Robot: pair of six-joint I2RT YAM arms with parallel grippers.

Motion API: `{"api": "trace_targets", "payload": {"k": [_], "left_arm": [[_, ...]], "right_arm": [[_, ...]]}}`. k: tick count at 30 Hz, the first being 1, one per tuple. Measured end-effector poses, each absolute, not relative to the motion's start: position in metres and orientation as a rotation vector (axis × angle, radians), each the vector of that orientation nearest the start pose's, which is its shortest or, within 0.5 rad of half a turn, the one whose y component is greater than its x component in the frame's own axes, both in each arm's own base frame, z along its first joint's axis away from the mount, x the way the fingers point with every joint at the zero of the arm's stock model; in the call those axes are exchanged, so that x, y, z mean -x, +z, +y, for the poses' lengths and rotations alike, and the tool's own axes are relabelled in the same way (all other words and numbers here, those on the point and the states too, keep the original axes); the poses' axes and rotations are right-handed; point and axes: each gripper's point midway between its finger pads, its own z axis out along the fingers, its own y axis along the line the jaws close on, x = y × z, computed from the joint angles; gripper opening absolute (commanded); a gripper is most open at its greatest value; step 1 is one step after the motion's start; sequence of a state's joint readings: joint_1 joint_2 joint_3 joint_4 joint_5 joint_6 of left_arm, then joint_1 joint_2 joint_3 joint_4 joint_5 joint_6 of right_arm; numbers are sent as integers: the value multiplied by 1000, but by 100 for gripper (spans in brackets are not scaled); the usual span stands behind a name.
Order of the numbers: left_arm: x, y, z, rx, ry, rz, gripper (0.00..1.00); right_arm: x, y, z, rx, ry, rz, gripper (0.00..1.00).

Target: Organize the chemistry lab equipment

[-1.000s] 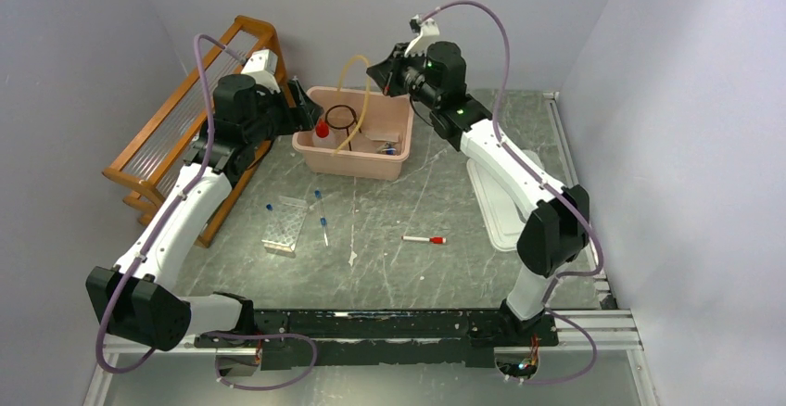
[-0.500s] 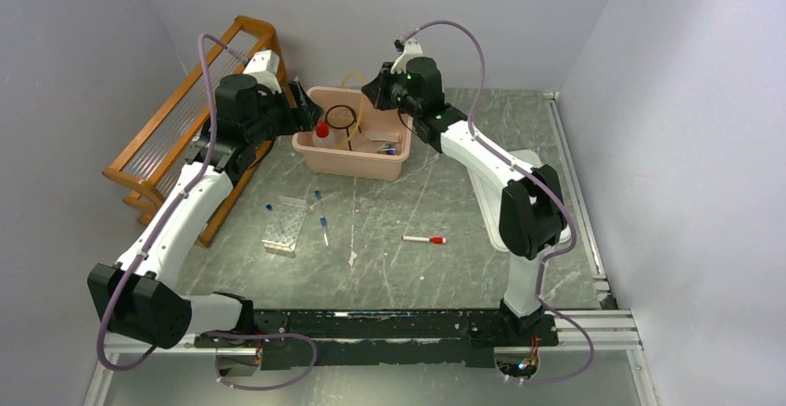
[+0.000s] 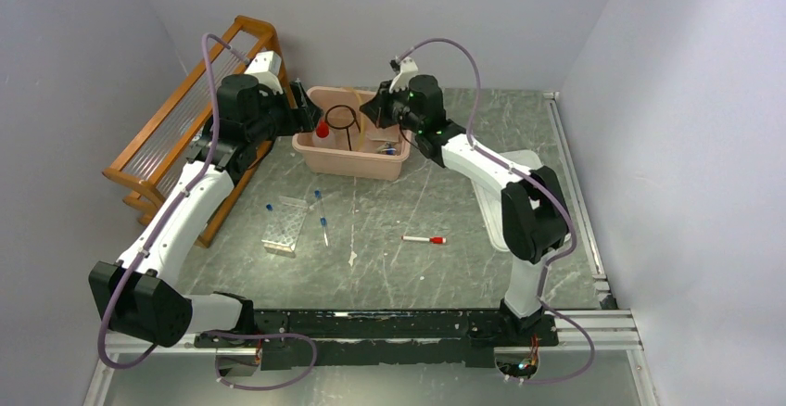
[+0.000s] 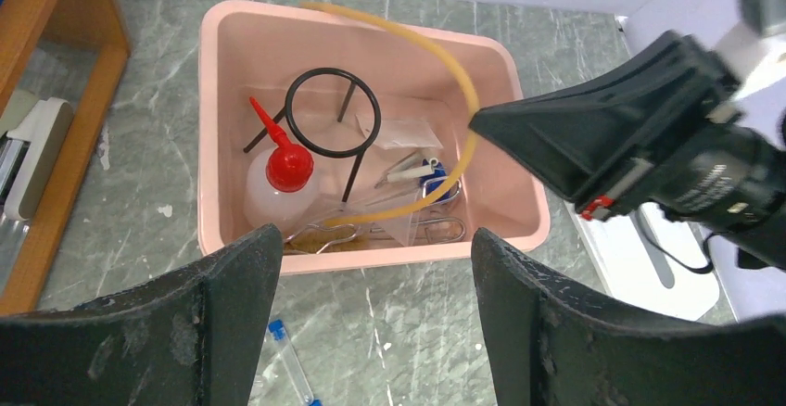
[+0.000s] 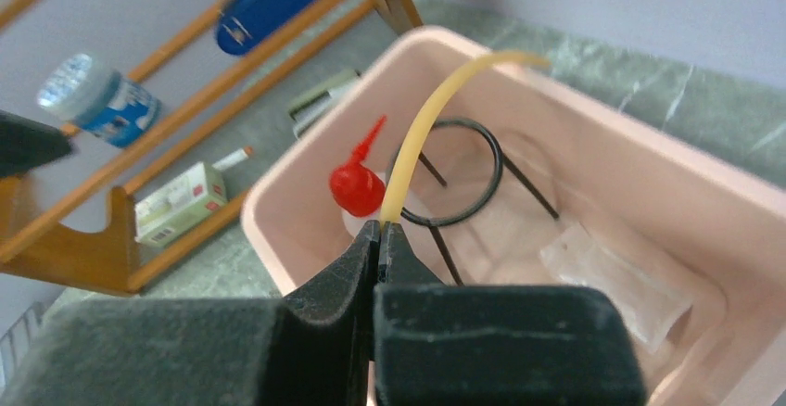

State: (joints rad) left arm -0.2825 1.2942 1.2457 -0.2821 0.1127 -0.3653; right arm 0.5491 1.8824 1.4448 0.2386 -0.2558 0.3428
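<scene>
A pink tub (image 3: 357,167) holds a black wire ring (image 4: 332,70), a clear red-capped squeeze bottle (image 4: 287,167), metal clips and clear bags. My right gripper (image 5: 378,230) hangs low over the tub's right half, shut on the middle of the amber tubing (image 5: 436,109). The tubing arcs over the back rim and down into the tub (image 4: 436,49). My left gripper (image 4: 375,239) is open and empty, above the table just left of and in front of the tub. A clear tube rack (image 3: 285,225) and blue-capped tubes (image 3: 321,216) lie on the table.
The wooden slatted rack (image 3: 176,123) stands along the left wall, close behind my left arm. A red-capped pen (image 3: 424,239) lies mid-table. A white tray (image 3: 505,221) sits under my right arm's elbow. Walls close in at the back and right.
My right gripper has come down and leftward towards the tub with the tubing, so the tubing's loop now sits lower. The left arm has barely moved.
</scene>
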Motion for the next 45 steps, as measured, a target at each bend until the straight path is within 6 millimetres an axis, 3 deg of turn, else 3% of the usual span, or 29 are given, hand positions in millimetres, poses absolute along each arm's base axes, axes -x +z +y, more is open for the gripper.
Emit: {"api": "trace_targets", "payload": {"k": [8, 12, 22, 33, 44, 45], "left_arm": [[-390, 298, -148, 4, -536, 1940, 78], [-389, 299, -147, 6, -534, 1939, 78], [-386, 299, -145, 11, -529, 1934, 78], [-386, 297, -145, 11, -527, 1941, 78], [-385, 296, -145, 11, -526, 1943, 78], [-386, 296, -145, 11, -526, 1944, 78]], "right_arm": [[-437, 313, 349, 434, 919, 1569, 0], [-429, 331, 349, 455, 928, 1504, 0], [-429, 302, 354, 455, 911, 1557, 0], [-455, 258, 359, 363, 834, 1627, 0], [-485, 240, 355, 204, 772, 1691, 0], [-489, 239, 354, 184, 758, 1702, 4]]}}
